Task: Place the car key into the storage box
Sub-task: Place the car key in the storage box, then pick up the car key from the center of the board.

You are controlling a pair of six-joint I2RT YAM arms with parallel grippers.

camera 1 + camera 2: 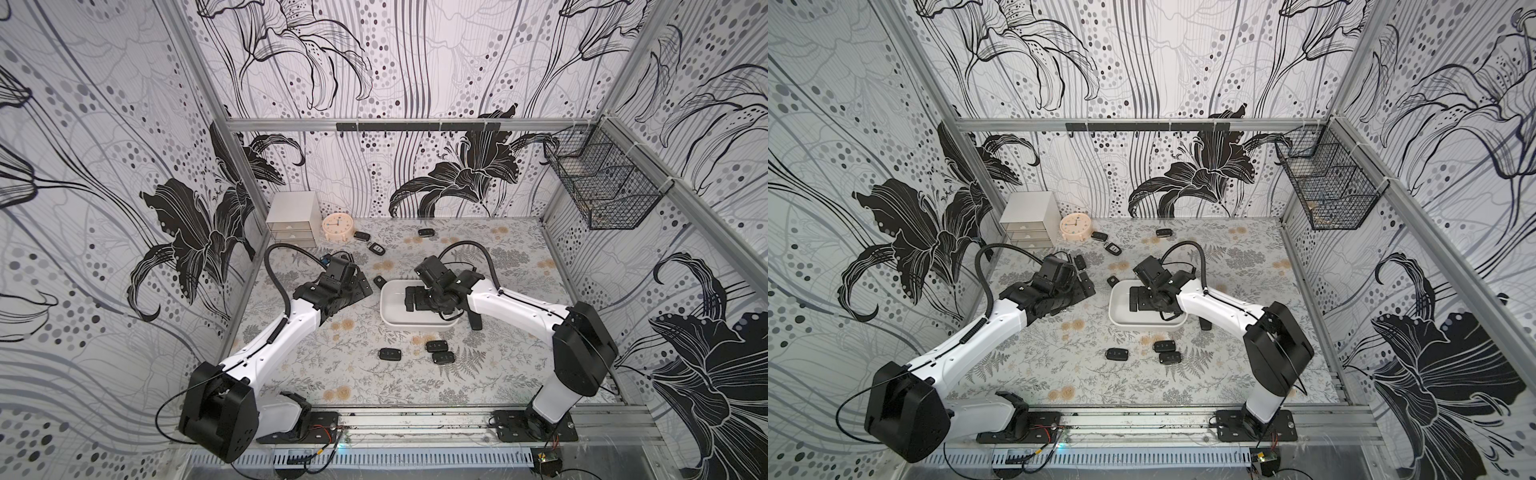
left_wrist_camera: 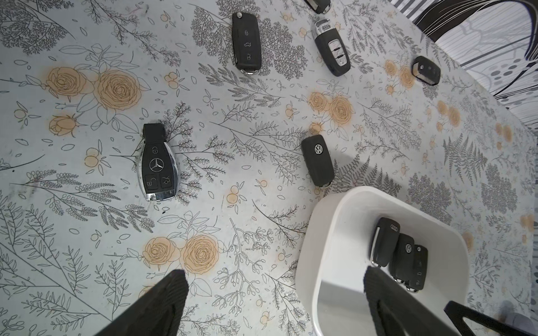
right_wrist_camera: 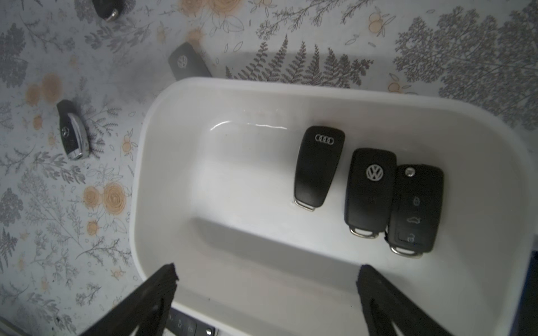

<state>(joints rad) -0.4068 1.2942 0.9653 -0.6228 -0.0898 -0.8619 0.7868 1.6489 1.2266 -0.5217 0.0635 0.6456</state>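
Flowery table lay under everything. Your right gripper hung wide open, nothing in it, over storage box. Inside box lay Audi car key, then VW car key just beside it, touching button car key. Your left gripper was wide open too, empty, above table by box edge. Star key lay flat on table near that gripper. Loose keys sat in bunch near box. Back keys lay by clock.

Left arm and right arm: white shells, black joint housings, black corrugated hoses, black base plates at 6 o'clock
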